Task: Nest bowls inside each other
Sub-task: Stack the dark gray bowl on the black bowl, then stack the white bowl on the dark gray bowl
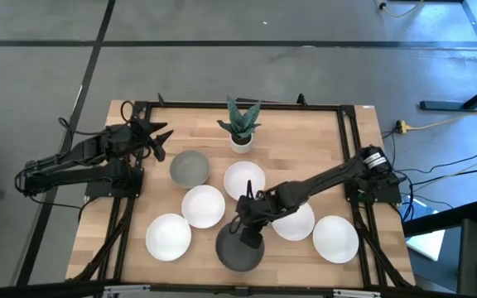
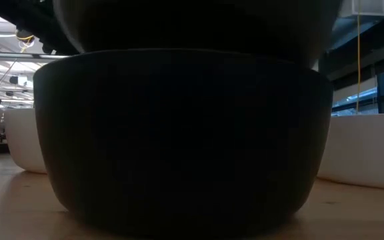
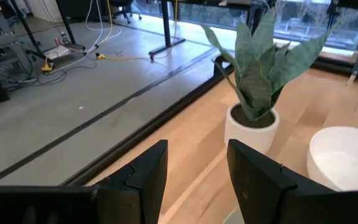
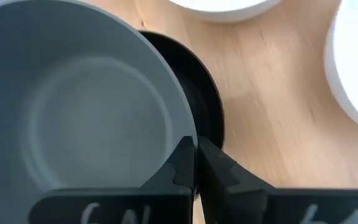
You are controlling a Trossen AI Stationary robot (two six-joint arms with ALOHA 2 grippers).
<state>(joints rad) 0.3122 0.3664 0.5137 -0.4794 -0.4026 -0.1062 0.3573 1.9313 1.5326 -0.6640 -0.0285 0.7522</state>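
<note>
A black bowl (image 1: 239,251) stands near the table's front edge and fills the low view (image 2: 179,140). My right gripper (image 1: 246,219) is shut on the rim of a grey bowl (image 4: 86,124), whose lower part sits inside the black bowl (image 4: 204,93); it shows above it in the low view (image 2: 199,23). A second grey bowl (image 1: 190,168) stands alone at left centre. Several white bowls lie around, among them one (image 1: 244,180), another (image 1: 203,206) and a third (image 1: 168,237). My left gripper (image 1: 161,137) is open and empty at the rear left (image 3: 196,158).
A small white pot with a green plant (image 1: 240,132) stands at the back middle, also in the left wrist view (image 3: 252,127) beside a white bowl (image 3: 344,155). Two more white bowls (image 1: 295,223) (image 1: 335,239) lie under and beside the right arm. A black frame (image 1: 238,105) edges the table.
</note>
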